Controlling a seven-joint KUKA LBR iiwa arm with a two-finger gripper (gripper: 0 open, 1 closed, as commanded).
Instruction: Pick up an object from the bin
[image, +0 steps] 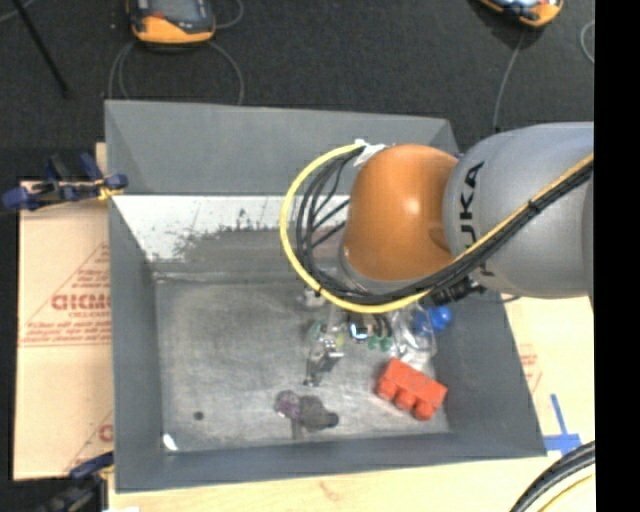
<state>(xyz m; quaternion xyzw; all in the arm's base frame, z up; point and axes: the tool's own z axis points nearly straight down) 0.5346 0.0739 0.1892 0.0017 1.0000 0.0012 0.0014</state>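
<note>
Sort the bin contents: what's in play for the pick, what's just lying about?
In play: claw, low in the grey bin; dark purplish lump, close by it.
Lying about: red block to the right; blue-and-clear piece beneath the arm.
</note>
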